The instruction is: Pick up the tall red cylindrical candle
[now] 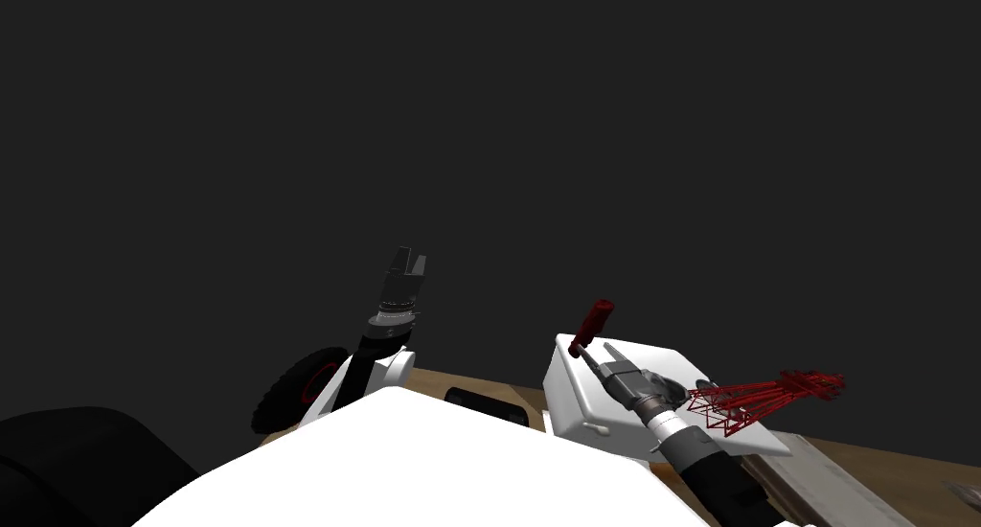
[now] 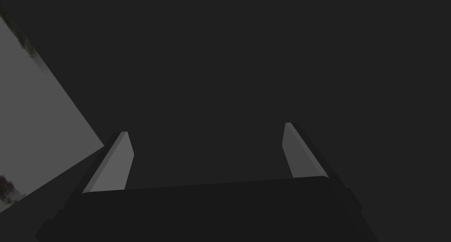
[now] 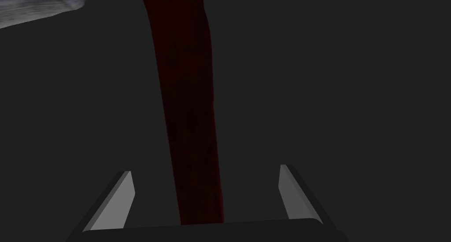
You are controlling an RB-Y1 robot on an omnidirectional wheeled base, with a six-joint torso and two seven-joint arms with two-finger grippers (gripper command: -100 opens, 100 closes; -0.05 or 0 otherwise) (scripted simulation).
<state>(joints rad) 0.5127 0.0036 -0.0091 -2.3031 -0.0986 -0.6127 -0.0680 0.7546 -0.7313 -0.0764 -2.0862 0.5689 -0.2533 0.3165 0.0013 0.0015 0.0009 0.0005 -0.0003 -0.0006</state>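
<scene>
The tall dark red candle (image 1: 591,327) leans to the upper right over the far left corner of a white box (image 1: 661,368). Its lower end is at the tips of my right gripper (image 1: 596,351). In the right wrist view the candle (image 3: 189,98) runs lengthwise from the gripper body out between the two fingers. My right gripper (image 3: 205,168) is open, with a gap on each side of the candle. My left gripper (image 1: 407,263) is raised on the left, away from the candle. It (image 2: 206,128) is open with nothing between its fingers.
The white box stands on a brown wooden table (image 1: 862,454). A red wire-frame object (image 1: 766,397) lies on the box's right side. A grey slab (image 1: 814,478) and a dark flat object (image 1: 489,406) also lie on the table. A black wheel with a red hub (image 1: 297,387) shows at left.
</scene>
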